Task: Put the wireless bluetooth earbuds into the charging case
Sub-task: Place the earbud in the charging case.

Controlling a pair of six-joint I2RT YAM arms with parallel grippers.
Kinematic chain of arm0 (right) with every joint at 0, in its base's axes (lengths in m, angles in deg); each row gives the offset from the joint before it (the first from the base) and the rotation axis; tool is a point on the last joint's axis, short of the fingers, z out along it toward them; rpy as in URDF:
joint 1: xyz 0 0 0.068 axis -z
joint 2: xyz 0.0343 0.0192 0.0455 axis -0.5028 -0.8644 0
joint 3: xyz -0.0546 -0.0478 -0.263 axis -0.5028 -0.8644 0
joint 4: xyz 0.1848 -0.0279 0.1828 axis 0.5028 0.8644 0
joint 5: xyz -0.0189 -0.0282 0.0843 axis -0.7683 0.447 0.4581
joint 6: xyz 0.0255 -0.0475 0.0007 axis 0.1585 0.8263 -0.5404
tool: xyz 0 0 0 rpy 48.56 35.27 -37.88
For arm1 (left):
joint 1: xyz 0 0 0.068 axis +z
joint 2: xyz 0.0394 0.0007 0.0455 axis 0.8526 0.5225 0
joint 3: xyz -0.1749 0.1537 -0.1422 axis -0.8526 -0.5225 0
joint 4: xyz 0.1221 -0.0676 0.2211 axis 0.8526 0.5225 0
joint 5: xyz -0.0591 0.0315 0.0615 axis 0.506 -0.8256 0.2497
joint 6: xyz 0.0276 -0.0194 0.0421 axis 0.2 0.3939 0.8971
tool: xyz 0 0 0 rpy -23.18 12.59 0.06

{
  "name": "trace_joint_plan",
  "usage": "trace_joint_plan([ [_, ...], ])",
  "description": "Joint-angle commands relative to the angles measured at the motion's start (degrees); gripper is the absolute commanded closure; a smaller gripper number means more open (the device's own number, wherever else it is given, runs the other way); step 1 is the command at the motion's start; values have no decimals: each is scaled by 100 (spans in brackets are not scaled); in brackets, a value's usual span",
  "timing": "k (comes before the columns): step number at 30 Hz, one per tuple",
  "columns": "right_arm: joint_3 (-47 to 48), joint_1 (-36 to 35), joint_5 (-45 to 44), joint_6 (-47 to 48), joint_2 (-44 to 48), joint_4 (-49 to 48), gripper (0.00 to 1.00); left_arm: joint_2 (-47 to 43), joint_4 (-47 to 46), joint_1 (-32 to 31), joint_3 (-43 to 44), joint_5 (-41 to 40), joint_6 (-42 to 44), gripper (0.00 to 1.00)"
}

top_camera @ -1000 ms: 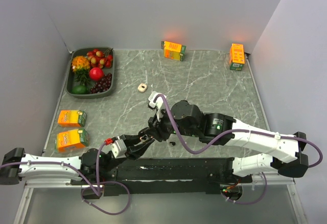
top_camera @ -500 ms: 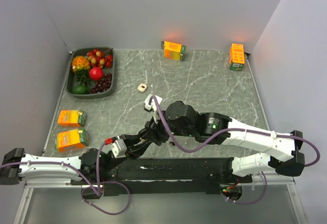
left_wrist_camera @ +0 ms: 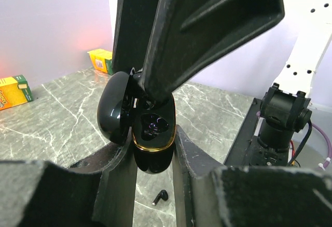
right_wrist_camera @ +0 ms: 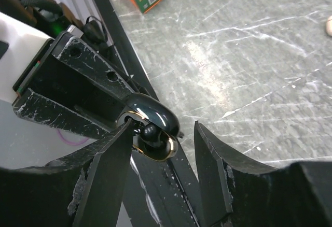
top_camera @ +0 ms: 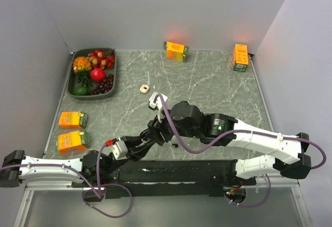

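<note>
At the near edge of the tabletop (top_camera: 207, 82), the left arm's jaws are clenched on the open charging case (left_wrist_camera: 150, 144), lid swung back and gold rim showing. The right arm's jaws stand released around it, one finger close against the rim. A dark rounded piece (right_wrist_camera: 151, 135) sits proud of the well; it looks like an earbud, though whether it is fully seated cannot be told. That is the main hazard. If it is only perched, the parting fingers could drag it out, or the tilt of the case could let it roll free. The close right finger might also nudge the lid shut on it or twist the case in its narrow grip. A loose black earbud (left_wrist_camera: 160, 197) lies on the stone just beside the two arms, where a sweeping link or trailing cable could flick it toward the edge. Farther out rests a small whitish piece (top_camera: 144, 88), well apart from the case and demanding a long reach past the left arm. Beyond it sit the fruit tray (top_camera: 115, 71) and orange juice cartons (top_camera: 176, 51), away from the work.
</note>
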Motion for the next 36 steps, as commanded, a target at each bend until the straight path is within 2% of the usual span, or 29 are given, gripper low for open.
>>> trace_joint_plan([
  [1,137,54,-338,-158,421,-244,39,-108,-237,9,169,-73,-79,99],
  [4,190,72,-532,-150,649,-253,38,-109,-229,9,160,-100,-96,99],
  [6,216,72,-541,-89,755,-226,41,-100,-220,9,160,-178,-105,99],
  [7,243,72,-515,-71,738,-157,48,-91,-202,9,177,-196,-105,99],
  [10,427,72,-392,-88,519,160,60,-39,-176,9,212,-319,-123,99],
  [11,454,72,-331,-114,422,187,60,14,-176,9,230,-354,-132,99],
  [17,542,63,-5,-325,123,213,57,207,-263,9,327,-539,-132,99],
  [28,647,63,30,-466,-97,442,59,313,-378,9,353,-680,-132,99],
  [36,673,55,-84,-466,-167,459,53,278,-325,9,362,-636,-149,99],
])
